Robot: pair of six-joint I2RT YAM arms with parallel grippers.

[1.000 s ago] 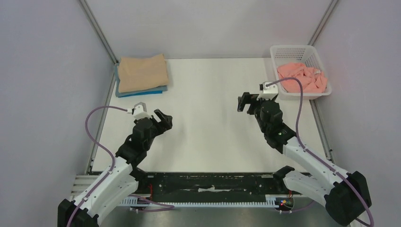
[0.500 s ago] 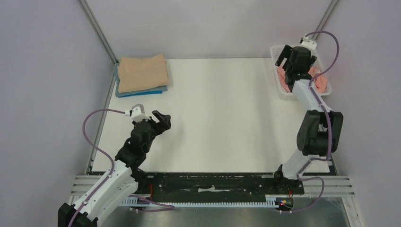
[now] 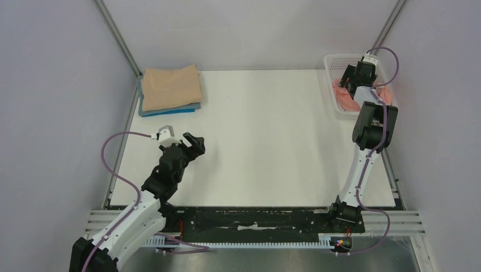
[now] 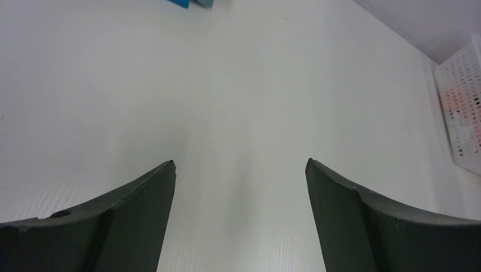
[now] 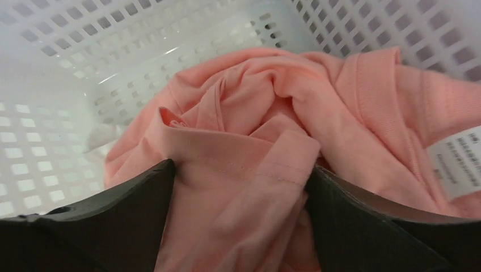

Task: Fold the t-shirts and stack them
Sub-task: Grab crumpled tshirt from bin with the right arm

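A crumpled salmon-pink t-shirt (image 5: 266,153) lies in the white lattice basket (image 3: 334,59) at the back right. My right gripper (image 5: 238,175) is open and reaches down into the basket, a fold of the pink shirt lying between its spread fingers; it also shows in the top view (image 3: 356,76). A folded tan t-shirt (image 3: 170,85) lies on a folded blue one (image 3: 164,110) at the back left. My left gripper (image 3: 193,144) is open and empty above the bare white table, as the left wrist view (image 4: 238,170) shows.
The basket's white lattice walls (image 5: 113,45) stand close round my right gripper. A white care label (image 5: 459,158) shows on the pink shirt. The basket also shows at the right edge of the left wrist view (image 4: 462,107). Metal frame posts rise at the back corners.
My right arm swung from mid-table up to the basket and lowered its gripper into it onto the pink shirt. My left arm has barely moved.
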